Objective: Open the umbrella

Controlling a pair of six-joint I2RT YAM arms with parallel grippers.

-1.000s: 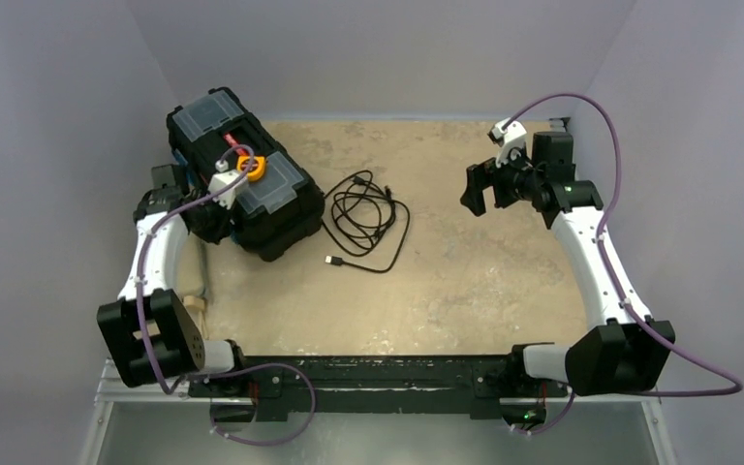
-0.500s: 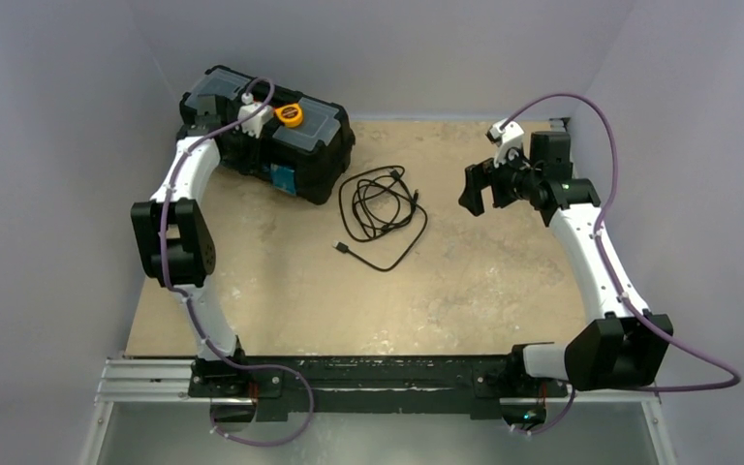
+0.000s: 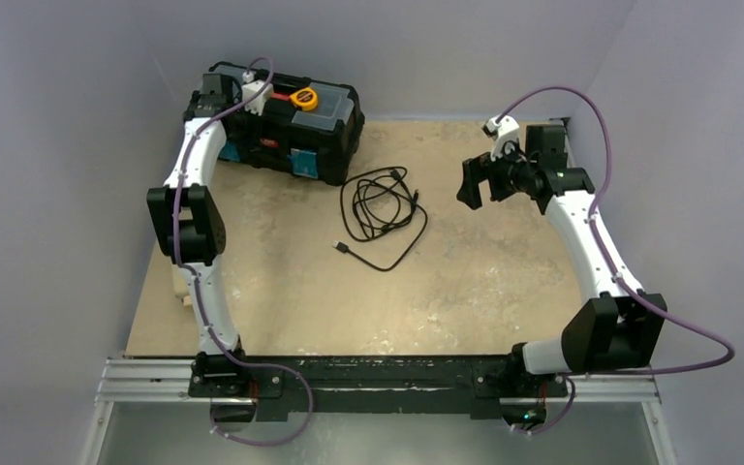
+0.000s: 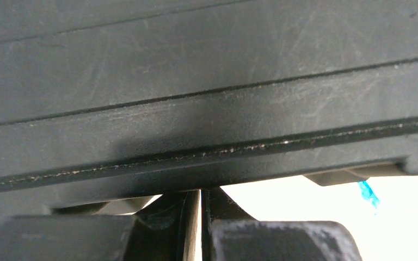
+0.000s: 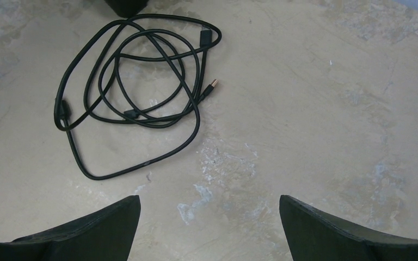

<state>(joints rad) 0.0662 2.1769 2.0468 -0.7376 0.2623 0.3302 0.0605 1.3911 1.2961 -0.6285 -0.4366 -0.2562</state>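
Of the umbrella, the only possible trace is a small beige shape [image 3: 185, 294] at the left edge of the table [image 3: 465, 281], tucked against the lower part of the left arm. It is too small and too hidden to tell if it really is the umbrella. The wrist views show no part of it.

The left arm reaches up the left side to the toolbox [image 3: 286, 126], which stands in the far left corner against the back wall. The left gripper [image 4: 201, 209] sits at the toolbox's front side, near its left end. In the left wrist view the scuffed black plastic fills nearly the whole picture. The two fingers [image 4: 60, 239] are drawn almost together with only a thin pale slit between them. They pinch no part of the toolbox. A yellow round thing [image 3: 302, 98] lies on the lid, just right of the wrist.

A black cable [image 3: 380, 208] lies in loose loops on the table, just right of the toolbox and near the middle.

The right gripper [image 5: 209, 201] hangs above the far right part of the table, well apart from the cable and facing it. Its jaws are spread wide and hold nothing; bare tabletop shows between them.
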